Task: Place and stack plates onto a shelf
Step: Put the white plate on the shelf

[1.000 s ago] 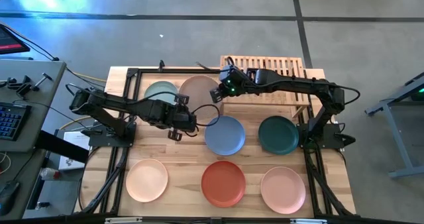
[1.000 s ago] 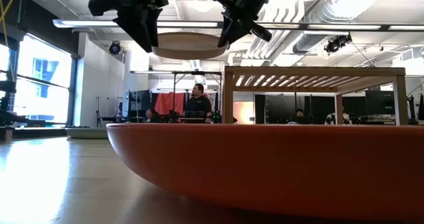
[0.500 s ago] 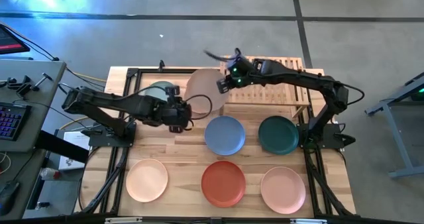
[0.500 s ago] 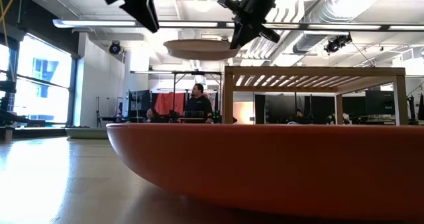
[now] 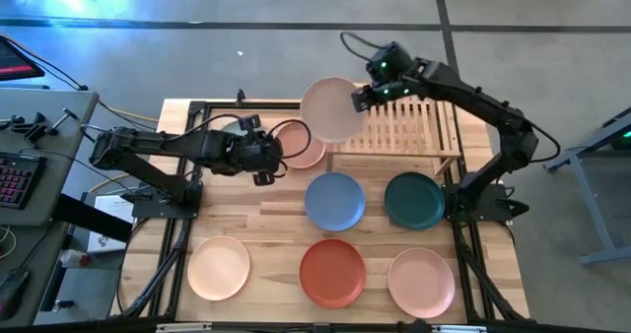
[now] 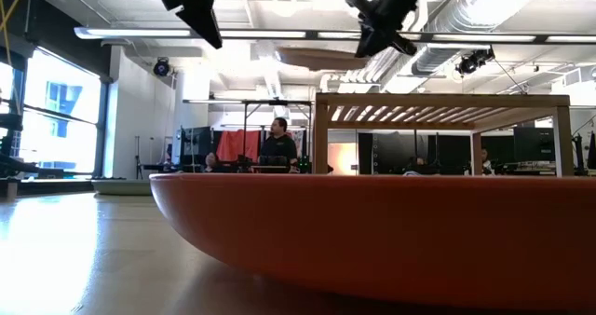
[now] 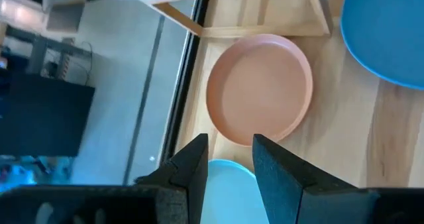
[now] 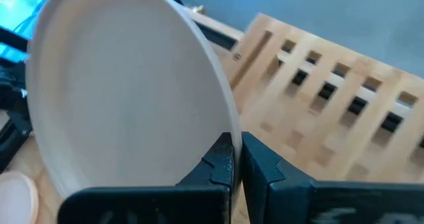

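Hanging in the air at the left end of the shelf (image 5: 404, 124), the grey-beige plate (image 5: 331, 109) is pinched at its rim by the right gripper (image 5: 363, 96), jaws shut on the edge. In the right wrist view the plate (image 8: 126, 91) fans out from the jaws, with the shelf's slats (image 8: 331, 85) just beyond; nothing rests on the slats. The right arm reaches high from its base across the shelf. The left gripper (image 5: 264, 156) hovers over the surface (image 5: 271, 215), jaws parted and holding nothing, between the pale teal plate (image 5: 235, 131) and the peach plate (image 5: 301, 144), which lies just ahead of its jaws (image 7: 260, 88). Farther off lie blue (image 5: 334, 201), dark green (image 5: 414, 200), cream (image 5: 219, 267), terracotta-orange (image 5: 332, 272) and pink (image 5: 421, 282) plates.
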Action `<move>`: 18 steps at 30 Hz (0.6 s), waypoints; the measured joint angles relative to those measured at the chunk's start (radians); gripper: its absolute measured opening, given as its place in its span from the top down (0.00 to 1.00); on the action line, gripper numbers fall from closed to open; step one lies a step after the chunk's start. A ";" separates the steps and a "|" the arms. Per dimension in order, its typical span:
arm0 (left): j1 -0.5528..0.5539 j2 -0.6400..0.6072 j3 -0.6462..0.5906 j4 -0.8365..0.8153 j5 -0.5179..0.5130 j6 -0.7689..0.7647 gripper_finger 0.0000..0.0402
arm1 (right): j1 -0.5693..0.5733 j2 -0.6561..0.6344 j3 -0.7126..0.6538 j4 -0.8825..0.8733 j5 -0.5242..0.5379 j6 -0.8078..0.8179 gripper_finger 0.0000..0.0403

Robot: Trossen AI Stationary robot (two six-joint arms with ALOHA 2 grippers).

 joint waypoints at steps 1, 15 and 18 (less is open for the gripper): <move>0.006 0.000 0.000 0.000 0.014 -0.010 0.73 | -0.024 0.000 0.000 -0.013 -0.028 -0.014 1.00; 0.093 0.000 0.000 0.002 0.082 -0.057 0.73 | -0.215 0.010 0.000 -0.155 -0.171 -0.135 1.00; 0.108 0.000 0.000 0.003 0.082 -0.057 0.73 | -0.220 0.018 0.000 -0.165 -0.191 -0.163 1.00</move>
